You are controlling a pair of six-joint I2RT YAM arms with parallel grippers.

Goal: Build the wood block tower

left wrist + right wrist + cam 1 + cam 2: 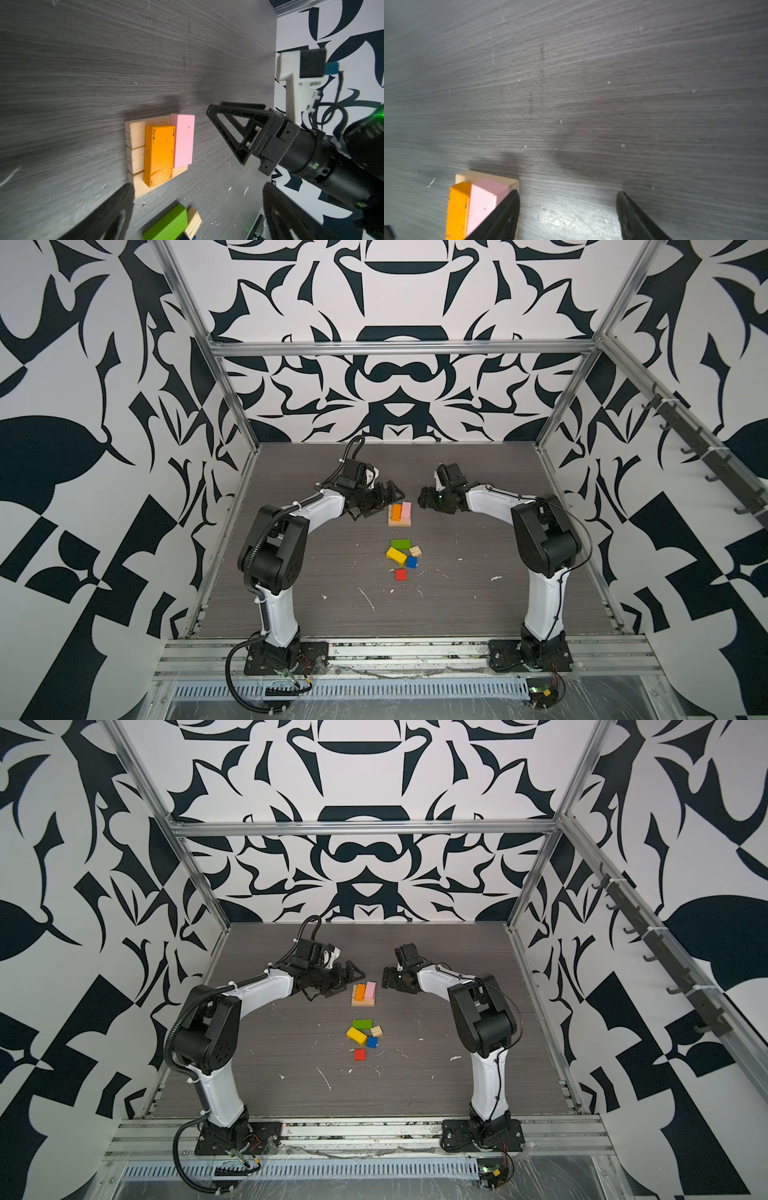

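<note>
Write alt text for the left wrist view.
An orange block and a pink block lie side by side on three tan bars on a dark wood-grain table. The right gripper, open, hovers beside the pink block, touching nothing; a green block and plain cube sit at the frame edge.

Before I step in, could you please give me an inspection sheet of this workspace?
Surface: dark table, scuffed white.
Job's things: orange block and pink block side by side on tan bars; green block, yellow block, blue block, red block and cube loose nearer the arm bases.
Clutter: white flecks.
Grippers: left gripper and right gripper open, empty, flanking the stack.
Cables: hose on the left arm, thin cable on the right arm; both clear of the blocks.
Surroundings: patterned walls, metal frame, hook rack.
</note>
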